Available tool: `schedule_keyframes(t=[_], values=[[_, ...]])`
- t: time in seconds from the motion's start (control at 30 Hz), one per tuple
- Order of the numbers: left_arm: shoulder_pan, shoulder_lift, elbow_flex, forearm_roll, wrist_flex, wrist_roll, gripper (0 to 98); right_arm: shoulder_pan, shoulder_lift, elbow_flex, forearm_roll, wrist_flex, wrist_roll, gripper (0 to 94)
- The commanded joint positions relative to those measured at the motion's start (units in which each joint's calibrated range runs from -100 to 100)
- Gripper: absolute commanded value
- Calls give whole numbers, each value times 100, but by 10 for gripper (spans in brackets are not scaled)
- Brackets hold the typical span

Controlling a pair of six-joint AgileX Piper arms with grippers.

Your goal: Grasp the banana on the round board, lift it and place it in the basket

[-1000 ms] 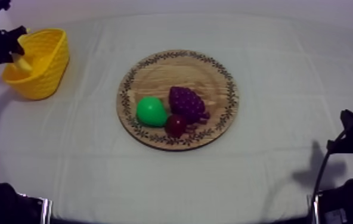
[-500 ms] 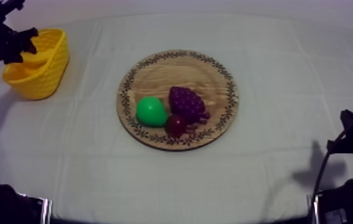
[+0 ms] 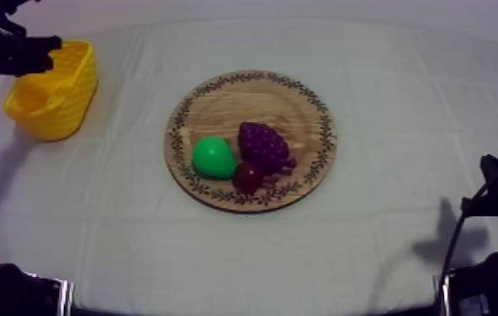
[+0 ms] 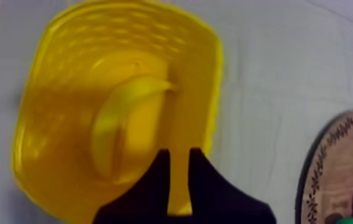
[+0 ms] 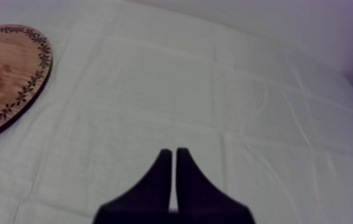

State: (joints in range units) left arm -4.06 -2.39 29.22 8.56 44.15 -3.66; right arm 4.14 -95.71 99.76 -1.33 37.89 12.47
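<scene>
The banana (image 4: 119,125) lies curved inside the yellow basket (image 3: 50,97), which stands at the table's far left. My left gripper (image 4: 179,154) hangs above the basket, open by a narrow gap with nothing between its fingers. From the top camera the left gripper (image 3: 44,50) sits over the basket's back edge. The round wooden board (image 3: 303,101) lies mid-table. My right gripper (image 5: 174,152) is shut on nothing, a narrow wedge over bare cloth, low at the right side.
On the board lie a green pear (image 3: 213,157), a bunch of purple grapes (image 3: 265,144) and a small red fruit (image 3: 248,176). The board's rim (image 5: 12,89) is well off from the right gripper. Bare cloth surrounds the board.
My left gripper held the banana low in the basket a second ago. It has let go and risen up and back; the banana now lies in the basket. The right arm is still.
</scene>
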Motion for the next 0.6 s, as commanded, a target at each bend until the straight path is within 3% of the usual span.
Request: schedule_keyframes(t=[0.0, 0.27, 0.57], values=[[131, -607, 355, 14, -91, -202, 108, -1, -4, 2, -2, 17, 1, 6], [518, -2485, 1921, 56, -592, -494, 80, -1, -4, 2, -2, 17, 1, 6], [628, -4775, 4155, 71, -1189, -734, 16, -1, -4, 2, -2, 17, 1, 6]])
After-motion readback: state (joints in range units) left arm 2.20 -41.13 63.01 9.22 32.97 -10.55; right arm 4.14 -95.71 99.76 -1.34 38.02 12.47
